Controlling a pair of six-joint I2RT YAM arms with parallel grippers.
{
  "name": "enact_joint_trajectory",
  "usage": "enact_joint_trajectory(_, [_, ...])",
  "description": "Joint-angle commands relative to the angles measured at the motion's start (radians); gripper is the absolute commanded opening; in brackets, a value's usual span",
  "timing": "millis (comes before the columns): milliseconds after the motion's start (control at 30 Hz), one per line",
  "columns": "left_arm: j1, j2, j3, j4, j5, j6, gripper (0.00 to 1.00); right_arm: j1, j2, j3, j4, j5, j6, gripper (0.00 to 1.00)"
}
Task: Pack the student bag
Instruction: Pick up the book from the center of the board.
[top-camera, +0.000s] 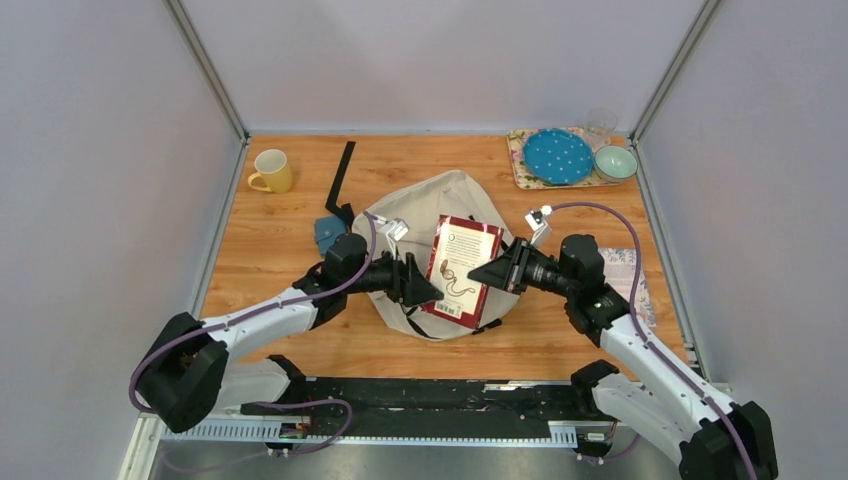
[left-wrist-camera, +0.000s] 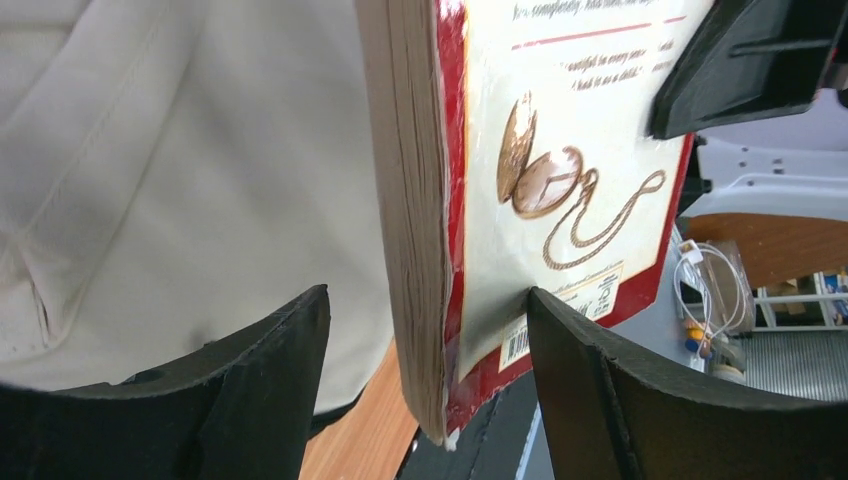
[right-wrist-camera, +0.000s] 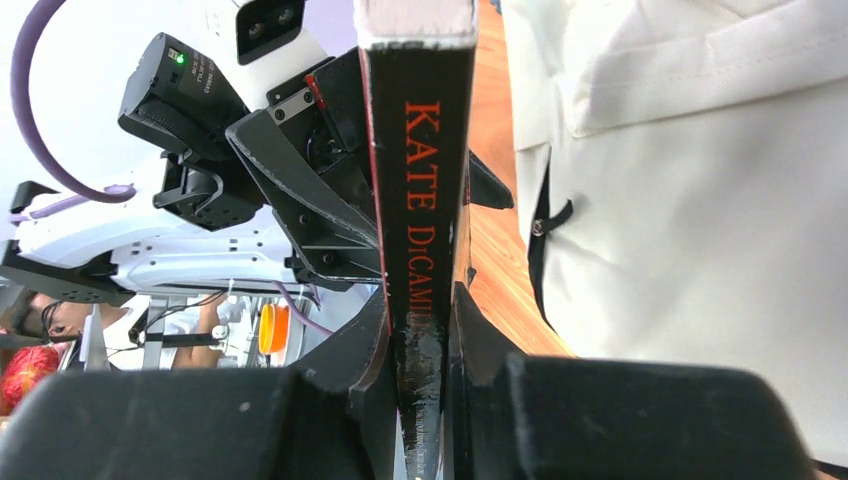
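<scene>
Cream student bag (top-camera: 445, 200) lies centre frame on counter (top-camera: 280, 240). Right fingers (right-wrist-camera: 345, 365) clamp spine of red book (top-camera: 463, 268) above it; left fingers (left-wrist-camera: 270, 370) spread wide around its page edge

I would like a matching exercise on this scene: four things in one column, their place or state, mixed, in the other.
Things: 1 book; 2 yellow mug; 3 blue plate; 4 left end effector.
States: A far-left part of the table; B open; C on the tray, far right; D gripped by the right end effector, over the student bag.
Pairs: 1-D; 2-A; 3-C; 4-B.
</scene>
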Motion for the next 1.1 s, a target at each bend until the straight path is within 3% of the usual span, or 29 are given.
enact_joint_trajectory(0, [0.014, -0.047, 0.044, 0.099, -0.067, -0.019, 0.79, 0.006, -0.04, 0.061, 0.126, -0.099, 0.079, 0.0])
enact_joint_trajectory(300, [0.069, -0.071, 0.046, 0.302, 0.069, -0.096, 0.8, 0.005, -0.069, 0.099, 0.232, -0.206, 0.113, 0.0])
enact_joint_trajectory(467, [0.097, -0.051, 0.038, 0.518, 0.183, -0.212, 0.81, 0.005, -0.052, 0.113, 0.283, -0.286, 0.107, 0.0])
enact_joint_trajectory(667, [0.097, -0.021, 0.049, 0.743, 0.292, -0.318, 0.81, 0.005, -0.003, 0.17, 0.231, -0.369, 0.028, 0.0])
enact_joint_trajectory(767, [0.097, -0.008, 0.055, 0.805, 0.335, -0.353, 0.79, 0.006, 0.033, 0.221, 0.122, -0.374, -0.064, 0.0])
enact_joint_trajectory(800, [0.097, -0.005, 0.055, 0.82, 0.35, -0.363, 0.73, 0.006, 0.041, 0.231, 0.088, -0.374, -0.099, 0.0])
enact_joint_trajectory(833, [0.097, -0.002, 0.053, 0.828, 0.352, -0.369, 0.5, 0.006, 0.047, 0.254, 0.054, -0.358, -0.122, 0.0])
enact_joint_trajectory(867, [0.098, -0.002, 0.05, 0.828, 0.352, -0.372, 0.38, 0.006, 0.064, 0.27, 0.018, -0.325, -0.149, 0.0])
enact_joint_trajectory(900, [0.1, -0.002, 0.046, 0.823, 0.347, -0.372, 0.14, 0.005, 0.073, 0.282, -0.048, -0.306, -0.172, 0.0])
enact_joint_trajectory(933, [0.101, -0.004, 0.043, 0.81, 0.339, -0.37, 0.03, 0.006, 0.084, 0.32, -0.122, -0.274, -0.223, 0.02])
enact_joint_trajectory(1033, [0.107, -0.028, 0.021, 0.726, 0.281, -0.315, 0.0, 0.005, 0.092, 0.346, -0.289, -0.067, -0.245, 0.28])
enact_joint_trajectory(1067, [0.109, -0.062, 0.005, 0.69, 0.217, -0.291, 0.0, 0.006, 0.072, 0.34, -0.327, 0.036, -0.231, 0.57])
